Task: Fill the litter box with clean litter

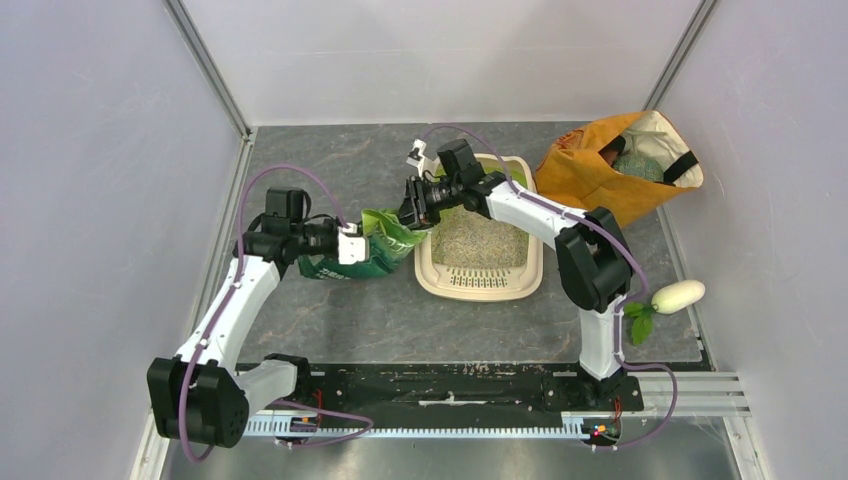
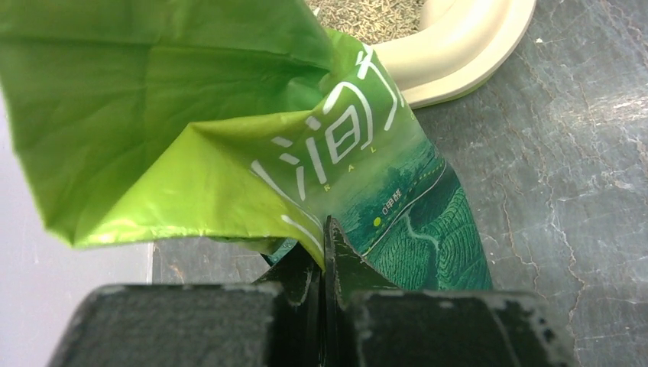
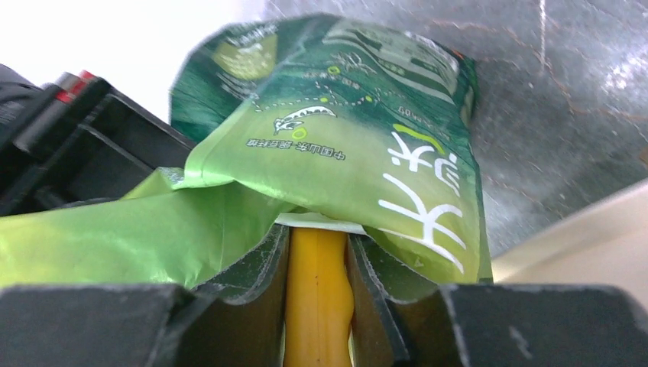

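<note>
step: scooping litter out of the green bag (image 1: 372, 255) with a yellow scoop, judged from the pose
litter box place: centre of the top view, grate end toward the bottom of the frame, on the worktop (image 1: 350, 320)
clean litter (image 1: 482, 238): already lies as a layer across the tray floor; a patch also shows at the top edge of the left wrist view
bag place: just left of the box, lying low, crumpled mouth end up against the box's left rim
left fingers (image 2: 338, 266): closed tight, pinching an edge of the bag at its open mouth, the end near the box
right fingers (image 3: 368, 267): clamped on the yellow scoop's handle at the bag's mouth edge; cannot tell whether bag film is caught with it
how to do it well: hold the mouth open with the left hand so the scoop comes out freely; empty the scoop inside the rim, over the litter, not over the rim
pace: scoop slowly; the film looks limp and may fold and block the scoop
risk: mouth slips outside the rim, litter spills on the worktop; thin pinch on the left may slide
off-task: orange bag (image 1: 600, 175) at upper right, leave alone
</note>
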`<state>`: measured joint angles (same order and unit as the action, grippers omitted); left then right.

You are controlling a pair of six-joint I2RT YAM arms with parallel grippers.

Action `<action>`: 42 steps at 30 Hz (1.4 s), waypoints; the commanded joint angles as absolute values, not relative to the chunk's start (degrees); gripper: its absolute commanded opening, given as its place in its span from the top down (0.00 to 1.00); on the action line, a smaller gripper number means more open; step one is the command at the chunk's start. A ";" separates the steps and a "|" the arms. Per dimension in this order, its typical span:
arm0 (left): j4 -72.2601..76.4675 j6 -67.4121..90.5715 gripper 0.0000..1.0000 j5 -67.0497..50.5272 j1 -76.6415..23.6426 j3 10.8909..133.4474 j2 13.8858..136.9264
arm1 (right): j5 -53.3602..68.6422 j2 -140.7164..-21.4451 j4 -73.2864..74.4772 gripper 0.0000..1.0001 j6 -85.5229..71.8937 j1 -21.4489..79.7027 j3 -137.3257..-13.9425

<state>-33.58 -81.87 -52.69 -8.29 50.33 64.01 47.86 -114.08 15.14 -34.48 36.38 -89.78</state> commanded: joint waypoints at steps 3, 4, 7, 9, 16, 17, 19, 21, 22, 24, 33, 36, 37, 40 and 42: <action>-34.42 -77.47 0.98 -55.68 -9.06 52.82 64.86 | 58.44 -105.74 -14.10 1.00 -53.42 35.89 -88.06; -33.96 -76.47 0.98 -55.80 -9.05 53.22 65.09 | 58.45 -105.07 -14.49 1.00 -54.06 35.59 -87.26; -32.05 -72.79 0.98 -56.37 -9.05 54.39 65.37 | 58.43 -102.23 -14.75 1.00 -55.26 33.75 -84.07; -30.19 -70.04 0.98 -56.75 -9.10 55.03 65.52 | 58.51 -99.86 -14.72 1.00 -56.28 32.12 -81.27; -27.15 -63.87 0.98 -58.51 -9.14 57.76 67.72 | 59.26 -91.25 -13.47 1.00 -57.45 26.42 -73.08; -26.49 -62.89 0.98 -58.70 -9.14 57.95 68.00 | 59.45 -90.17 -13.31 1.00 -57.43 25.76 -72.13; -25.70 -61.58 0.98 -59.10 -9.23 58.46 68.56 | 59.48 -88.33 -13.26 1.00 -57.99 24.26 -69.91; -25.66 -60.96 0.98 -59.28 -9.37 59.16 69.14 | 59.64 -86.65 -13.53 1.00 -58.52 22.85 -68.09; -25.66 -60.51 0.98 -59.40 -9.40 59.44 69.40 | 59.64 -85.74 -13.53 1.00 -58.64 22.08 -67.31; -25.66 -59.56 0.98 -59.67 -9.40 60.00 69.99 | 59.86 -84.12 -13.61 1.00 -59.12 20.62 -65.71; -25.49 -57.52 0.98 -60.26 -9.40 61.18 72.05 | 61.99 -77.90 -12.23 1.00 -58.42 13.19 -58.42; -25.49 -56.90 0.98 -60.04 -9.49 61.52 72.84 | 63.04 -76.37 -11.94 1.00 -58.38 10.93 -56.72; -25.49 -56.79 0.98 -60.03 -9.49 61.52 73.01 | 63.63 -75.95 -11.26 1.00 -57.97 10.14 -56.40; -25.49 -56.60 0.98 -59.59 -9.58 61.52 73.52 | 65.50 -75.22 -6.78 1.00 -55.18 8.08 -56.57; -25.49 -56.51 0.98 -59.52 -9.58 61.50 73.76 | 66.56 -74.62 -5.23 1.00 -54.03 6.54 -56.29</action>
